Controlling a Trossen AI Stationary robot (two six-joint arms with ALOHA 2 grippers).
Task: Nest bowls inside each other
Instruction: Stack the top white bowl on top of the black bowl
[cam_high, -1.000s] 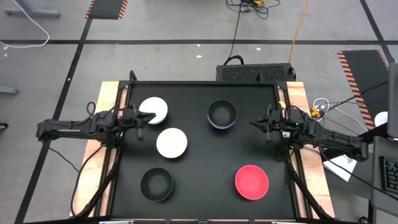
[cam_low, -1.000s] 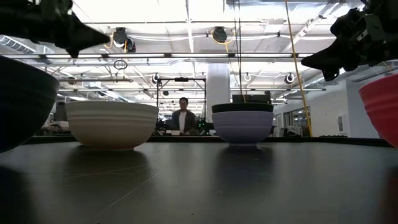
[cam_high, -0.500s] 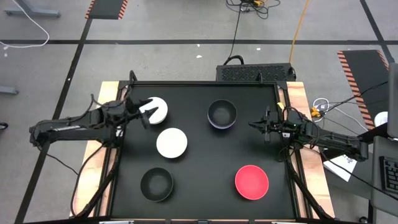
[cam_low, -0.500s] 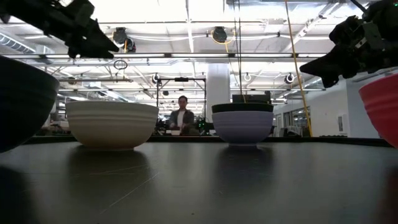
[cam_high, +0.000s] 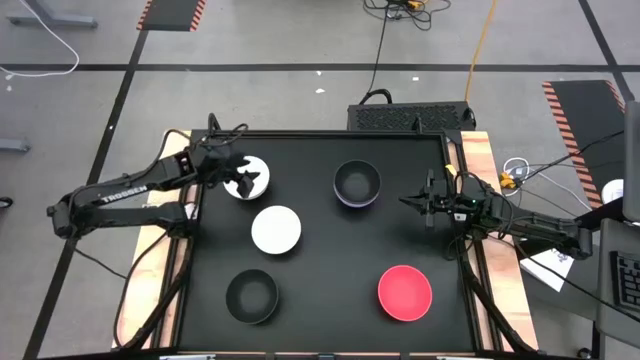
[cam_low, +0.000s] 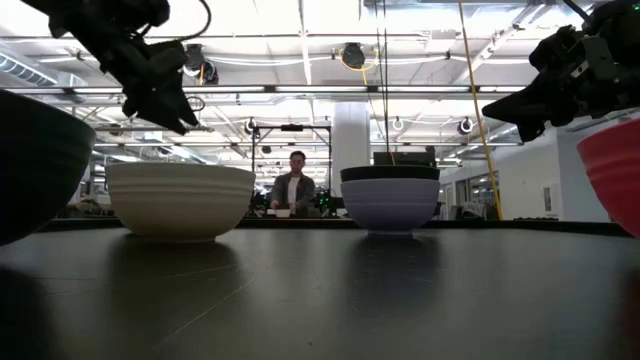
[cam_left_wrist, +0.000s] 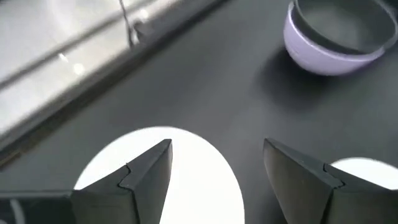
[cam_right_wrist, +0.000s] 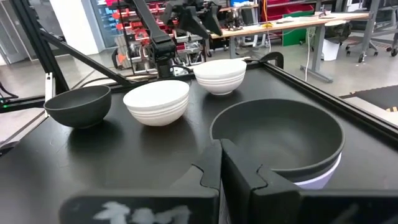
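Observation:
My left gripper (cam_high: 243, 180) is open and points down over the far-left white bowl (cam_high: 250, 176). In the left wrist view one finger (cam_left_wrist: 152, 168) is above the bowl (cam_left_wrist: 186, 186) and the other (cam_left_wrist: 295, 171) is above the table beside it. In the low view the gripper (cam_low: 168, 105) is clear above a white bowl's rim (cam_low: 180, 168). A second white bowl (cam_high: 276, 229) stands mid-table. A black bowl sits inside the lavender bowl (cam_high: 357, 184). A black bowl (cam_high: 252, 296) and a red bowl (cam_high: 405, 292) stand near the front. My right gripper (cam_high: 408, 202) is shut, right of the lavender bowl.
The black table top has raised rails at its edges (cam_high: 330, 134). A black box (cam_high: 410, 115) sits behind the far edge. A person (cam_low: 296, 185) sits in the room beyond the table. There is bare table between the bowls (cam_high: 330, 260).
My left gripper has gone from the table's left edge toward the far right, over the far-left white bowl, and has tipped from level to pointing down. My right gripper has kept still. No bowl has moved.

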